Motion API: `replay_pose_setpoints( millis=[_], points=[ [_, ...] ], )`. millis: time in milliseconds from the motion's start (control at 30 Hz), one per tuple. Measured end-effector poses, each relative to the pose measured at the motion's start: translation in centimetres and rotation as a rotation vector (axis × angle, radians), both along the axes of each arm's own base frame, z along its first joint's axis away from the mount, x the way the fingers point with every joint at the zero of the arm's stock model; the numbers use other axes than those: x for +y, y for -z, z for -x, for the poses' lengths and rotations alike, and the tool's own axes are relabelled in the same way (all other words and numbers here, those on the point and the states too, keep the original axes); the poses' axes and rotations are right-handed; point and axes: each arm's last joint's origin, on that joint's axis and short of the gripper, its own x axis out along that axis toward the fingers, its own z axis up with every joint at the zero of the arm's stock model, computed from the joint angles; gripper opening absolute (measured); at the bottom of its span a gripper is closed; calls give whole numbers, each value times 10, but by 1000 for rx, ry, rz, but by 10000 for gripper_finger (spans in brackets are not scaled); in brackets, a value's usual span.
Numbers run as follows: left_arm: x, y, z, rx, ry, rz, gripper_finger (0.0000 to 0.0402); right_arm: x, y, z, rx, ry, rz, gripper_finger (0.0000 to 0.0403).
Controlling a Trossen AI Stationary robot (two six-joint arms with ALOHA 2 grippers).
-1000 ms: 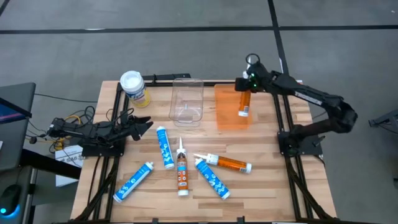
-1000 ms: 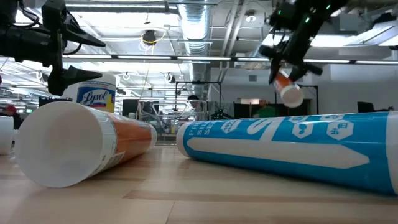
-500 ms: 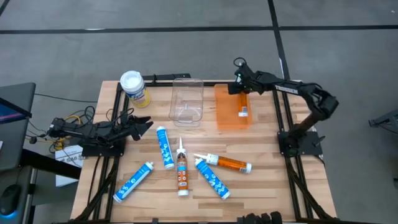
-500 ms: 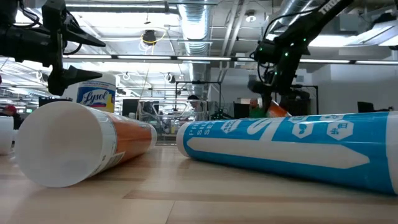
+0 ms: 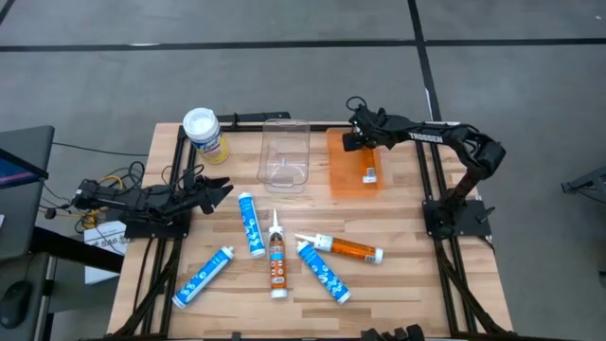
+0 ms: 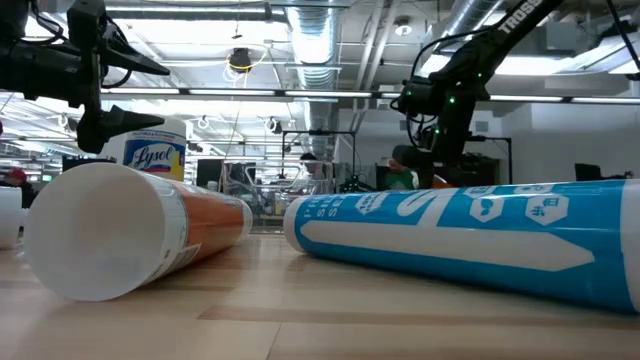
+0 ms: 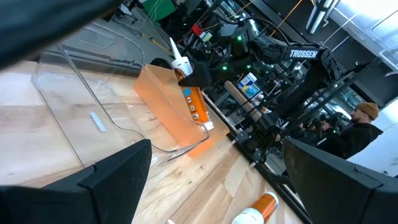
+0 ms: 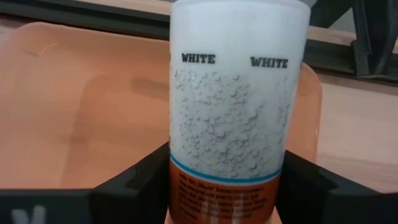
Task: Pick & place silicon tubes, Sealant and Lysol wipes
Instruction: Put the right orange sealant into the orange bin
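Observation:
My right gripper point(image 5: 365, 142) is shut on an orange-and-white sealant tube point(image 5: 370, 163) over the far part of the orange bin point(image 5: 346, 185). My left gripper point(image 5: 222, 189) is open and empty at the table's left edge. The Lysol wipes canister point(image 5: 204, 133), with a white lid and yellow label, stands upright at the far left. Three blue tubes point(image 5: 250, 224) point(image 5: 204, 277) point(image 5: 323, 272) and two orange tubes point(image 5: 276, 258) point(image 5: 348, 249) lie on their sides on the near half of the table. My right gripper pinches the tube's round sides point(image 8: 180, 186) between its two fingers, on the orange-labelled part toward the nozzle end. The tube runs on past the fingertips. It slants, nozzle point(image 7: 176, 57) up, and its white bottom end point(image 7: 208, 126) is down inside the orange bin.
A clear plastic bin point(image 5: 285, 153) stands left of the orange bin at the far side. In the low view an orange tube point(image 6: 130, 235) and a blue tube point(image 6: 470, 235) fill the foreground. People show in the room beyond the table.
My right gripper has gone down and toward the table's left with the tube. The tube hung clear above the orange bin before; now it is lowered into the bin, its bottom end down inside.

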Motion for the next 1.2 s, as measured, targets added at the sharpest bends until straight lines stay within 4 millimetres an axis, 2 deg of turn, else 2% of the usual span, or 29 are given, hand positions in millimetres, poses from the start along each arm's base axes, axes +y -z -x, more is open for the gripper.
replay_pose_setpoints(
  millis=[200,733,1200],
  points=[
    [0,0,0,0,0,0,355,0,0,0,5,-8,-4,237],
    [0,0,0,-1,2,1,355,3,2,4,48,-10,-39,239],
    [-1,0,0,-2,23,3,355,4,3,3,4,-6,-82,239]
  ],
)
